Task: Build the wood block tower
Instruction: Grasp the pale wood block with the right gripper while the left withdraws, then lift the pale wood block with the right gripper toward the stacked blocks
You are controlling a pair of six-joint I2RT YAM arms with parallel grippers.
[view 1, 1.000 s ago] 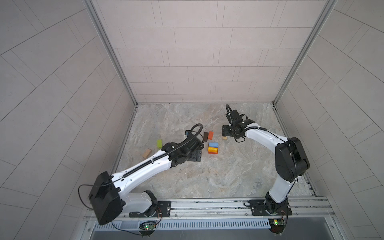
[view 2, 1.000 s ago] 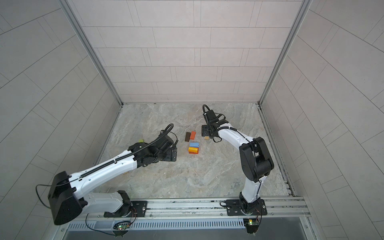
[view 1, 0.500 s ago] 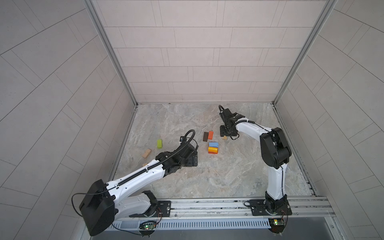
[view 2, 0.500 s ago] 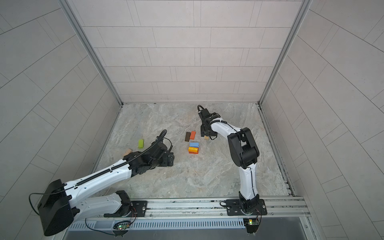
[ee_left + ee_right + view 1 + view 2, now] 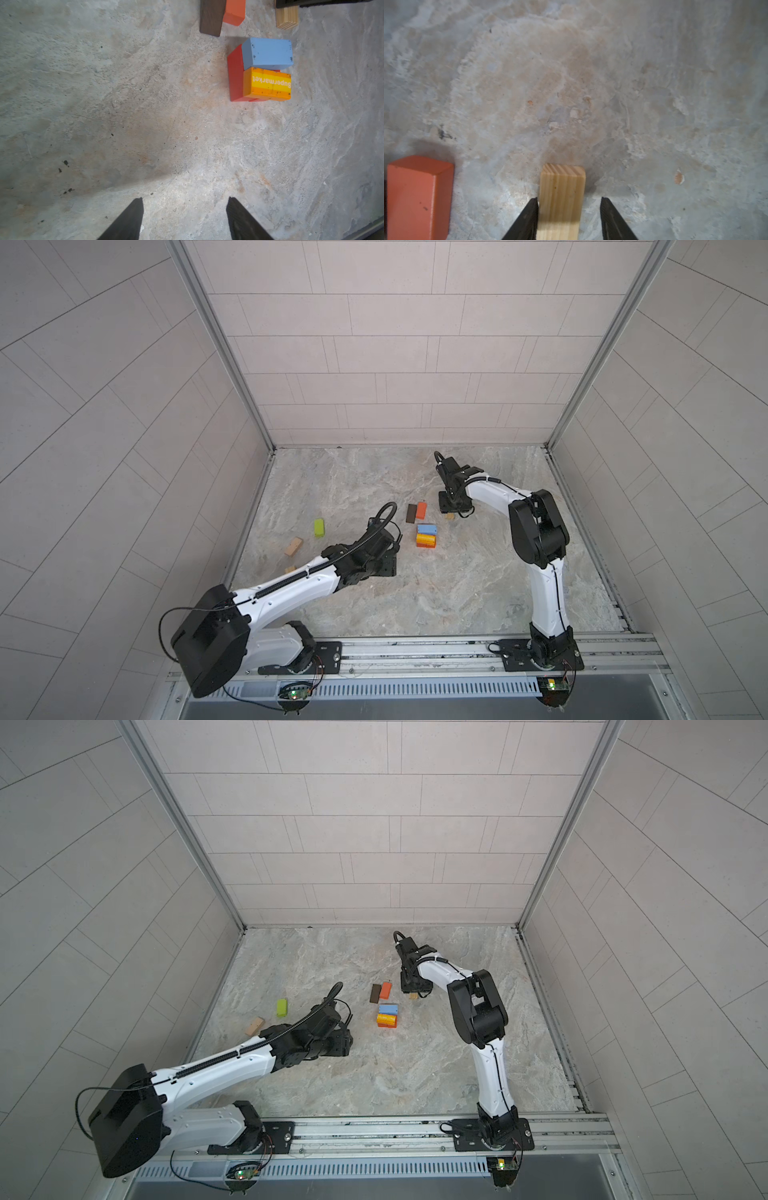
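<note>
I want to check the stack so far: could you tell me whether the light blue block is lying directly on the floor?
No, the light blue block rests on a red block, beside the orange block.

Pale grey tiled walls (image 5: 374, 344) close in on three sides, seams running level at the back and slanting along the flanks. Metal corner posts (image 5: 216, 344) climb at both back corners. Underfoot, a mottled grey-and-tan stone worktop (image 5: 415, 1073), evenly lit. Along the near edge runs an aluminium rail (image 5: 415, 649).
</note>
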